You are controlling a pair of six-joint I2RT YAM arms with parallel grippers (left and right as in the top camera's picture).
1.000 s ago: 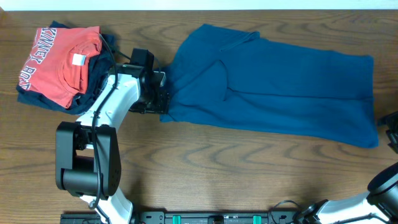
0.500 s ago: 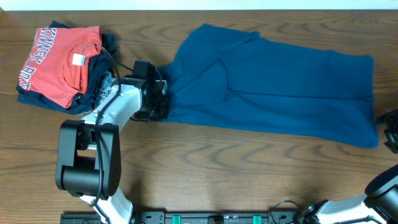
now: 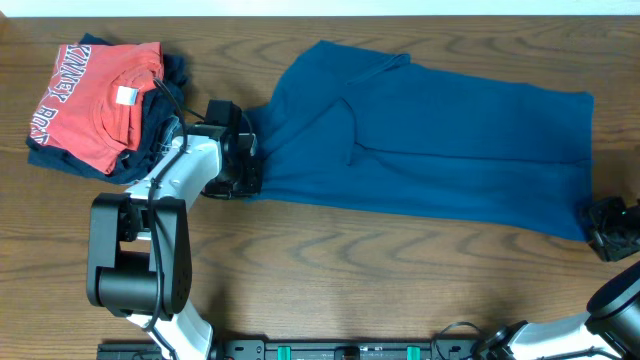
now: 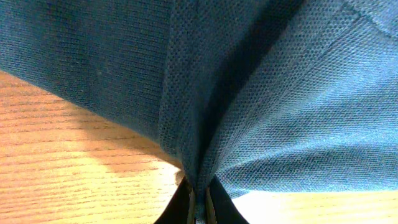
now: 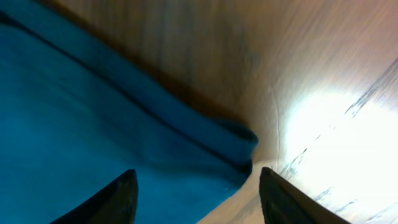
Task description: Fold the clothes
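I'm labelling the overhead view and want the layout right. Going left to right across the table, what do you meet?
folded clothes pile → left gripper → blue garment → right gripper

Blue shirt [image 3: 430,140] flat, left edge pinched

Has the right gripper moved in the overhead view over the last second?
Yes. The right gripper has come in leftward, toward the folded pile, and now sits at the lower right corner of the blue garment.
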